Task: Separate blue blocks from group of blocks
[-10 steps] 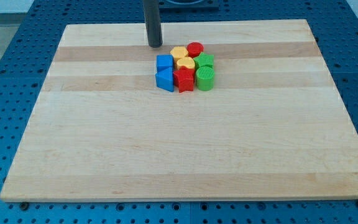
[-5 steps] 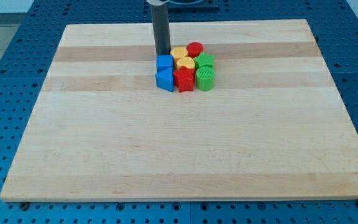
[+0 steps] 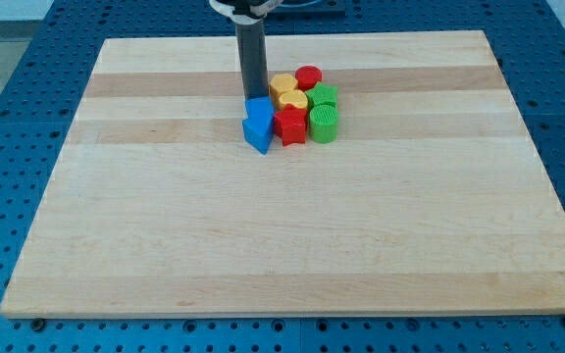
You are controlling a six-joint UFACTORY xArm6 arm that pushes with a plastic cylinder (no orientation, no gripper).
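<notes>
My tip [image 3: 253, 98] stands at the upper left of the block cluster, touching the top of a blue block [image 3: 259, 111]. A second blue block [image 3: 256, 133] sits just below it, its corner pointing down and slightly right. To their right lie a red star-shaped block [image 3: 289, 126], two yellow blocks [image 3: 282, 84] [image 3: 293, 100], a red round block [image 3: 308, 76] and two green blocks [image 3: 323, 96] [image 3: 324, 125]. The blue blocks still touch the red star-shaped block.
The wooden board [image 3: 282, 245] lies on a blue perforated table [image 3: 8, 88]. The cluster sits near the board's top middle.
My tip moved right and down from above-left of the cluster onto the upper blue block. Both blue blocks slid down a little and the lower one has turned.
</notes>
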